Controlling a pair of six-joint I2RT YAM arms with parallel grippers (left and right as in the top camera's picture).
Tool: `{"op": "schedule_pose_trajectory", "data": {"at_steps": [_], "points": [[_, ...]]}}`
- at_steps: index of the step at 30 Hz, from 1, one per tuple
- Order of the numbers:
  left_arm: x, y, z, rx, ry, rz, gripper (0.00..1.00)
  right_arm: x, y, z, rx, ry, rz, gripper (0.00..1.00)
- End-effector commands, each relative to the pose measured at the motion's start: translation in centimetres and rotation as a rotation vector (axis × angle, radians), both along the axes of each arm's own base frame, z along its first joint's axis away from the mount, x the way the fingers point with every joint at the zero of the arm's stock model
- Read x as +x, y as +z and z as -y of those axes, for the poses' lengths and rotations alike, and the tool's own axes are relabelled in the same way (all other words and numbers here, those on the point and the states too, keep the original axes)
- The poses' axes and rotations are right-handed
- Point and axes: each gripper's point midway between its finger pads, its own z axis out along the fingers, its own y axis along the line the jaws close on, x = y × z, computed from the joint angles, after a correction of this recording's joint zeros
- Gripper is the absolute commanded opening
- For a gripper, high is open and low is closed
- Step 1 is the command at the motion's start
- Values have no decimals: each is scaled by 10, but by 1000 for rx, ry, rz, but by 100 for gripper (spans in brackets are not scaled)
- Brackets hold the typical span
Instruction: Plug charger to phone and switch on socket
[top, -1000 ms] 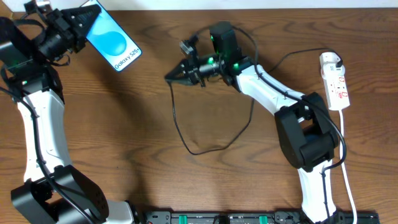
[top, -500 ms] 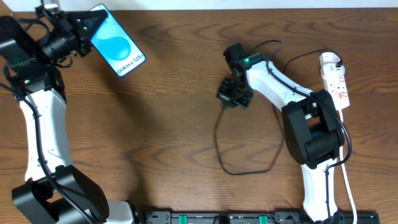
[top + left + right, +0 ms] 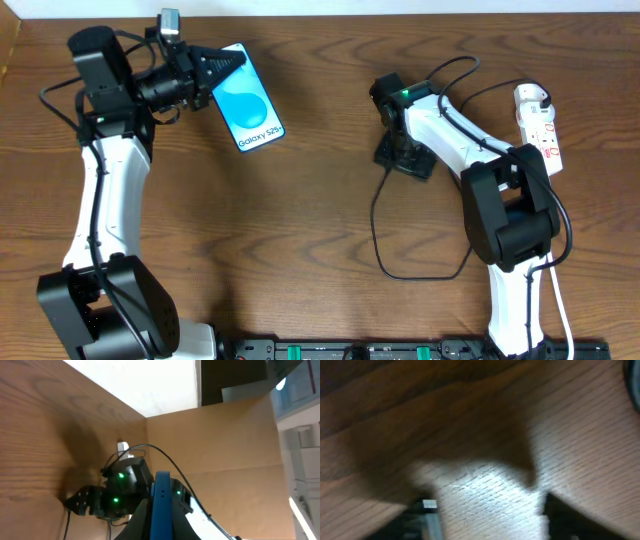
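The phone point(image 3: 247, 110), with its light-blue screen facing up, is held above the table at the back left, and my left gripper point(image 3: 214, 68) is shut on its upper end. In the left wrist view the phone point(image 3: 162, 487) shows edge-on as a blue bar between my left gripper's point(image 3: 162, 512) dark fingers. My right gripper point(image 3: 404, 160) points down at the table, right of centre. Its jaws point(image 3: 482, 510) stand wide apart over bare wood. The charger point(image 3: 377, 235) loops across the table from there, and its small plug tip point(image 3: 429, 505) lies by the left finger. The white socket point(image 3: 540, 135) lies at the far right.
The socket's thick white cord point(image 3: 558, 290) runs down the right side to the table's front edge. The table's back edge point(image 3: 330, 14) lies just behind the phone. A dark rail point(image 3: 350, 350) lines the front.
My left arm carried the phone to the right. My right gripper swung right and down to the table and opened, letting go of the charger's end, and the cable loop shifted right with it.
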Motion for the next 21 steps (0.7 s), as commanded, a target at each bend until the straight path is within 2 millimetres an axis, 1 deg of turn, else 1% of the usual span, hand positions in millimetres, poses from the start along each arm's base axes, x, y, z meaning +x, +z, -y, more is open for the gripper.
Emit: {"op": "schedule_pose_trajectory", "data": {"at_steps": [1, 3, 6, 10, 13, 15, 17, 21], "points": [[2, 1, 3, 18, -20, 46, 7, 4, 12, -2, 5, 5, 32, 99], [2, 0, 3, 21, -20, 49, 7, 0, 12, -11, 51, 7, 13, 99], [1, 0, 3, 22, -21, 52, 7, -6, 12, -32, 147, 16, -15, 99], [1, -2, 4, 28, -23, 60, 7, -9, 14, -60, 243, 45, -18, 99], [0, -4, 4, 26, -24, 55, 7, -10, 14, -73, 257, 70, -2, 99], [0, -4, 4, 25, -28, 55, 8, -12, 14, -78, 248, 70, 8, 99], [-1, -4, 4, 22, -33, 55, 7, -13, 13, -79, 218, 58, 21, 98], [-1, -4, 5, 22, -34, 55, 8, -9, 12, -73, 145, 47, 61, 94]]}}
